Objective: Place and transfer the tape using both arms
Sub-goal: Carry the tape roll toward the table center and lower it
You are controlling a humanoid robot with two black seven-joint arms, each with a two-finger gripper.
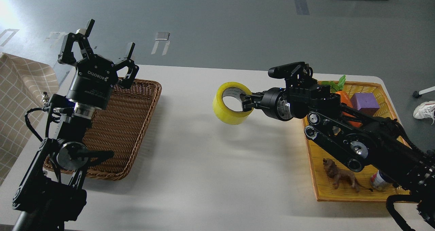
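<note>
1. The left gripper (108,40) carries white lettering, "ROBOTIQ", seen upside down on its black body; smaller print below it is too fine to read.
2. Its jaws stand wide apart, pointing up, with nothing between them. It is raised over the far edge of a brown wicker tray (132,122).
3. The right gripper (245,101) reaches in toward the table's middle and is closed on the roll of yellow packing tape (232,103), pinching the roll's right wall, one finger inside the core.
4. The tape is held clear of the table, its shadow falling on the surface beneath, well apart from both trays.
5. A yellow woven tray (343,193) under the right arm holds a purple cube (364,103), an orange carrot toy (346,98) with green leaves, a brown lion figure (341,179) and a small can (379,181), its label unreadable.
6. The table (204,176) is plain white with rounded corners.
7. Beyond it lies a grey floor with pale tape marks; a checked beige cloth (20,98) hangs at the left, and a white sneaker (424,111) shows at the right edge.
</note>
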